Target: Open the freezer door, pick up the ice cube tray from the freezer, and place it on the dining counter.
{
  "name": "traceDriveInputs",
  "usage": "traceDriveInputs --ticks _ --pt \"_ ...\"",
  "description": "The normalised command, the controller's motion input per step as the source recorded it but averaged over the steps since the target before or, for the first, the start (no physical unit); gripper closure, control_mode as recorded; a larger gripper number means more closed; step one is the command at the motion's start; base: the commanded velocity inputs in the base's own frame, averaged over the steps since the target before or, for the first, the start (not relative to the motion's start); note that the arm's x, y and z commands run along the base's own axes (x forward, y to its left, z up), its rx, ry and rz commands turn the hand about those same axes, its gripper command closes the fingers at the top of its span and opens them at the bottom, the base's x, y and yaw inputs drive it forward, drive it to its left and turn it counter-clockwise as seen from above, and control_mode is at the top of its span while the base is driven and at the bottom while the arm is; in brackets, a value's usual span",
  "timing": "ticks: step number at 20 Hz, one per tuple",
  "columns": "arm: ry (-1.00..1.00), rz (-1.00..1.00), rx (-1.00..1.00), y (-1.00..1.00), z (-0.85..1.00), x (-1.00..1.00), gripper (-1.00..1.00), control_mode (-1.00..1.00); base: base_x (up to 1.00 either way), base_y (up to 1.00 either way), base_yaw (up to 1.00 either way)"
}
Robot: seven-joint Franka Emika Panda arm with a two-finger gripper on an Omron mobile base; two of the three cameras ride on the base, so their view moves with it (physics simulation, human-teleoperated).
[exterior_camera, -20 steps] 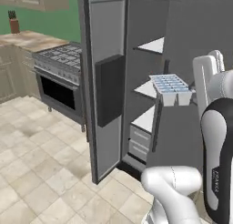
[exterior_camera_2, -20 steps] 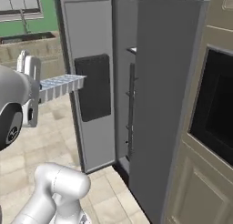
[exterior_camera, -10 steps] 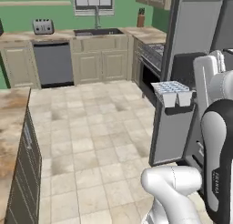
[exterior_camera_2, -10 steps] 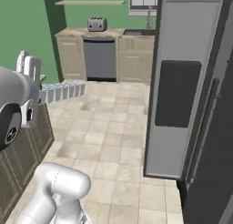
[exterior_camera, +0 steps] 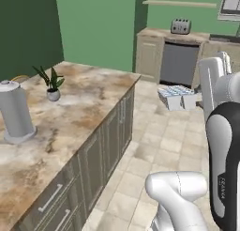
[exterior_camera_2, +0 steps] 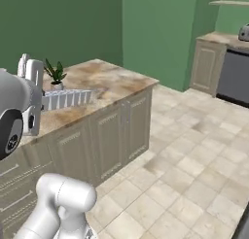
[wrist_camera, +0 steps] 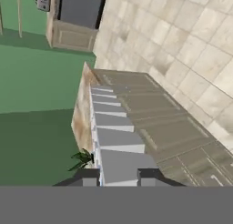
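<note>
My gripper (exterior_camera: 198, 99) is shut on one end of the pale-blue ice cube tray (exterior_camera: 177, 96), which it holds level in the air over the tiled floor. From the other side, the ice cube tray (exterior_camera_2: 67, 97) juts out of the gripper (exterior_camera_2: 44, 102) toward the dining counter (exterior_camera_2: 109, 81). In the hand view the ice cube tray (wrist_camera: 113, 136) runs away from the gripper (wrist_camera: 118, 175), with the dining counter (wrist_camera: 82, 110) and its drawer fronts beyond it. The dining counter (exterior_camera: 89, 108) spreads to the left of the tray. The freezer and the freezer door are out of view.
A grey cylindrical appliance (exterior_camera: 16, 112) and a small potted plant (exterior_camera: 53, 84) stand on the dining counter. Across the tiled floor (exterior_camera: 159, 145), a far counter carries a toaster (exterior_camera: 180, 26) above a dishwasher (exterior_camera: 178, 63). Green walls rise behind.
The whole picture has swung from the open freezer across the kitchen to the dining counter, so the base has turned. The tray has stayed in the shut gripper.
</note>
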Motion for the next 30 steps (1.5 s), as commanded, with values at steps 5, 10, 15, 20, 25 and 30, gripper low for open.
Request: traceDriveInputs --ticks 5,10,15,20,25,30 --pt "0.00 0.00 0.00 0.00 0.00 0.00 1.00 1.00 0.19 -0.07 0.93" --pt "0.00 0.00 0.00 0.00 0.00 0.00 1.00 1.00 0.06 -0.10 0.91" --pt "0.00 0.00 0.00 0.00 0.00 0.00 1.00 1.00 0.00 0.00 0.86" --pt "0.00 0.00 0.00 0.00 0.00 0.00 1.00 1.00 0.15 0.00 0.59" --pt "0.00 0.00 0.00 0.00 0.00 0.00 1.00 1.00 0.59 0.03 0.18" --pt "0.00 0.00 0.00 0.00 0.00 0.00 1.00 1.00 0.61 0.16 -0.07"
